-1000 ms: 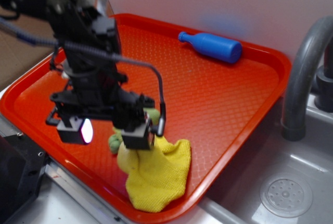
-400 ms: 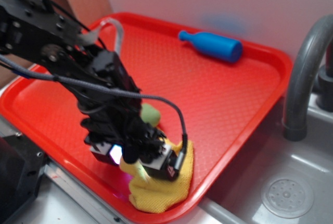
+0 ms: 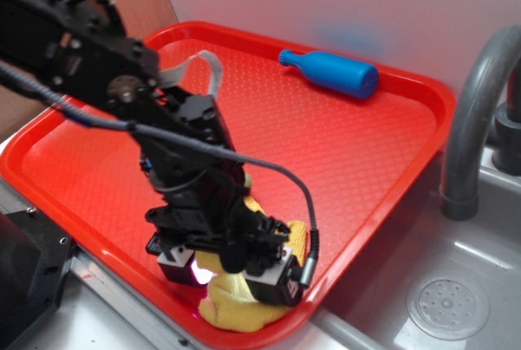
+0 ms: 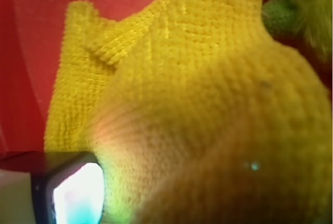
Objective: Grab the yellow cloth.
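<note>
A broad red tray (image 3: 358,155) with a dimpled surface fills most of the exterior view, sitting beside a grey metal sink (image 3: 456,285) whose curved grey faucet (image 3: 472,114) rises at the right edge. The black robot arm (image 3: 106,81) reaches in from the upper left and bends down toward the tray's near rim, a grey cable looping along it. Its gripper (image 3: 236,273) is pressed low onto the yellow cloth (image 3: 236,309), which lies bunched at the front edge of the tray, close to the rim; only the cloth's lower part and a strip at the right of the gripper show from outside. In the wrist view the cloth (image 4: 208,104) swells up to fill nearly the whole picture, its nubby weave clear at the top and blurred lower down, with a lit fingertip pad (image 4: 73,193) touching it at the lower left. The other finger shows in the exterior view, well apart from this one, but I cannot tell whether the gripper has hold of the cloth. A blue bottle (image 3: 334,72) lies on its side at the tray's far edge, well apart from the cloth. A fuzzy green plush toy (image 4: 296,10) peeks out at the top right of the wrist view, just beside the cloth.
</note>
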